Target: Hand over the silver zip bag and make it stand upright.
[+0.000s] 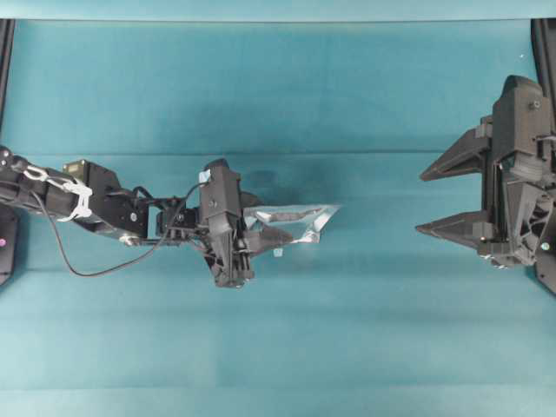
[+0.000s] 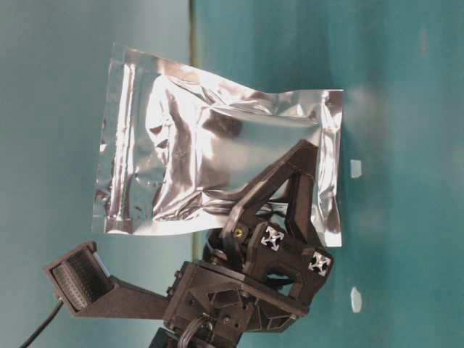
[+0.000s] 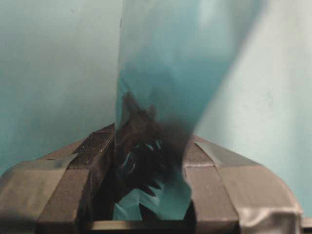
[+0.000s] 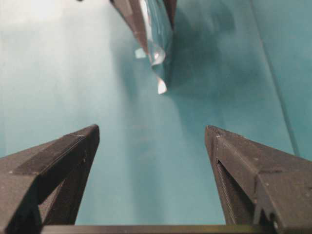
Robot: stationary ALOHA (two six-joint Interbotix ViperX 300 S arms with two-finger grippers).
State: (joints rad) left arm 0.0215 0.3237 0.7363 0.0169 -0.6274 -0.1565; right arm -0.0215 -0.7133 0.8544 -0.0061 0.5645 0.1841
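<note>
The silver zip bag [image 1: 295, 221] is a shiny crinkled foil pouch standing on the table. My left gripper [image 1: 271, 233] is shut on its lower edge and holds it edge-on toward the right arm. The table-level view shows the bag [image 2: 210, 167] broadside, with the left gripper [image 2: 279, 196] pinching its lower right part. In the left wrist view the bag [image 3: 170, 73] rises from between the closed pads. My right gripper [image 1: 424, 201] is open and empty at the right side, well apart from the bag. In the right wrist view the bag [image 4: 158, 34] stands far ahead of the right gripper [image 4: 152, 134].
The table is teal cloth [image 1: 278, 330]. Two tiny white scraps [image 2: 355, 168] [image 2: 355, 299] lie on it near the bag. A black cable [image 1: 78, 261] trails from the left arm. Dark frame posts stand at the far corners [image 1: 543, 43].
</note>
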